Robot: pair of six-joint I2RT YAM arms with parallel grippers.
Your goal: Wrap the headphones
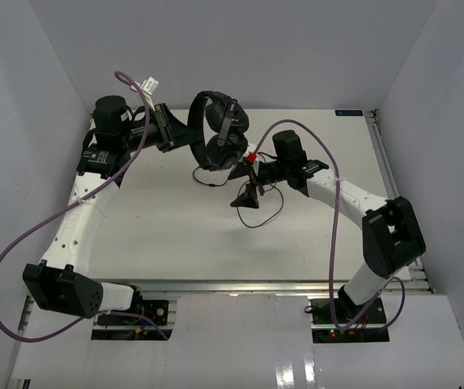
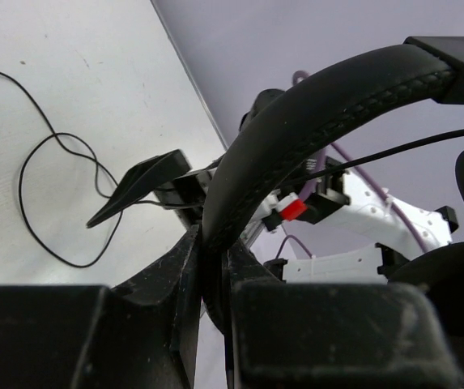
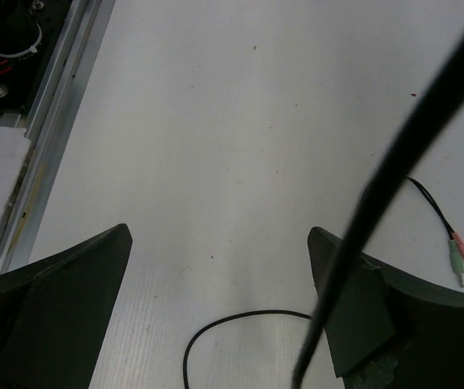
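The black headphones (image 1: 219,134) hang above the table's far middle. My left gripper (image 1: 186,134) is shut on their padded headband (image 2: 321,105), which is pinched between its fingers (image 2: 175,284). The thin black cord (image 1: 257,212) drops from the earcups and loops on the table (image 2: 37,162). My right gripper (image 1: 249,180) is open just right of the earcups and above the cord loop (image 3: 232,324). A stretch of cord (image 3: 393,170) crosses slantwise in front of its right finger (image 3: 361,316), not gripped. The pink and green tipped plugs (image 3: 462,258) lie on the table.
Thick purple robot cables (image 1: 21,235) arc beside both arms. A metal rail (image 3: 53,121) runs along the table's edge. Pale walls enclose the table on three sides. A white connector tag (image 1: 149,84) sticks up near the left wrist.
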